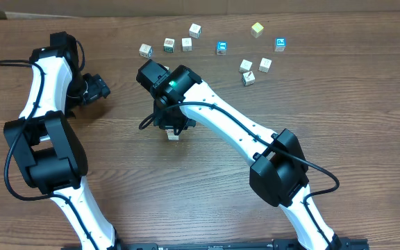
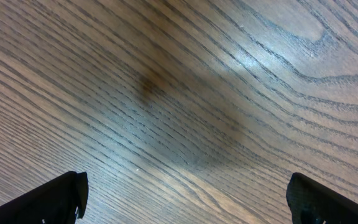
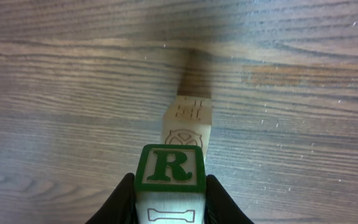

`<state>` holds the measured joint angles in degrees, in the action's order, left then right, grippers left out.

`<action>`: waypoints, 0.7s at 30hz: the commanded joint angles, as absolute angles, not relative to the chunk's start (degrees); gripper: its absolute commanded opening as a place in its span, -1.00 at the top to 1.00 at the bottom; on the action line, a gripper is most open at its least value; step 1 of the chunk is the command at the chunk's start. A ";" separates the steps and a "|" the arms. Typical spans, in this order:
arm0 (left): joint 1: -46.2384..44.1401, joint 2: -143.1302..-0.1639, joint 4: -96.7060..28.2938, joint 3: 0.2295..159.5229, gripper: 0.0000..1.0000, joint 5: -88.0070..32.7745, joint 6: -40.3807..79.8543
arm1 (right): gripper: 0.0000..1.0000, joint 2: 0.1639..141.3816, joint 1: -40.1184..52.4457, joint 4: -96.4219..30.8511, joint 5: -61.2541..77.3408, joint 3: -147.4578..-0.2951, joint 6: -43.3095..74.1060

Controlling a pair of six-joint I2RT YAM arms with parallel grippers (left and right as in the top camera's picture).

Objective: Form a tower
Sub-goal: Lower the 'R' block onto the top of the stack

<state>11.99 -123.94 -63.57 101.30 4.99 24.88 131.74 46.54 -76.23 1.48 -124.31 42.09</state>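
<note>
**Q:** So where's the tower, and what've you got in hand?

**A:** The tower (image 3: 188, 124) is mid-table, a skinny one-wide column of pale cubes right under my right gripper (image 3: 169, 198). That gripper is clamped on the green R cube (image 3: 169, 167), one finger on each side, over the top of the column. From my wrist view I can't tell whether the R cube is touching the cube below or hanging just above it. My left gripper (image 1: 97, 89) is spread wide with nothing in it, parked off to the left over bare table (image 1: 186, 201).

**Q:** What's the worst that happens from here?

**A:** My guess is the whole thing tips. It's only one cube wide, so if the R cube lands off-centre, or I let go while it's tilted, it slides off or drags the column over. Opening unevenly could nudge it sideways too, and pulling away at an angle could clip the top.

**Q:** Anything in the way?

**A:** Not really. The loose cubes (image 1: 187, 44) are scattered along the far side, well apart from the tower. They're mostly pale ones, plus two blue cubes (image 1: 221, 48) and a yellow cube (image 1: 257, 29). From overhead my own right arm (image 1: 235, 132) covers most of the column, so alignment is hard to judge there.
</note>
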 commanded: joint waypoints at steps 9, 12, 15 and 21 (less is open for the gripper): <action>11.64 -124.62 -63.55 101.45 -0.99 5.28 24.21 | 0.78 131.92 46.65 -75.29 -1.06 -124.07 43.97; 11.64 -124.62 -63.55 101.45 -0.99 5.28 24.21 | 0.77 131.92 46.65 -75.02 -1.06 -124.07 43.99; 11.64 -124.62 -63.55 101.45 -0.99 5.28 24.21 | 0.77 131.92 46.68 -74.98 -1.48 -124.03 45.23; 11.64 -124.62 -63.55 101.45 -0.99 5.28 24.21 | 0.76 131.92 46.72 -74.70 -1.43 -123.50 45.23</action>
<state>11.99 -123.94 -63.57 101.32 4.99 24.88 131.74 46.54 -74.98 -0.45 -124.29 44.56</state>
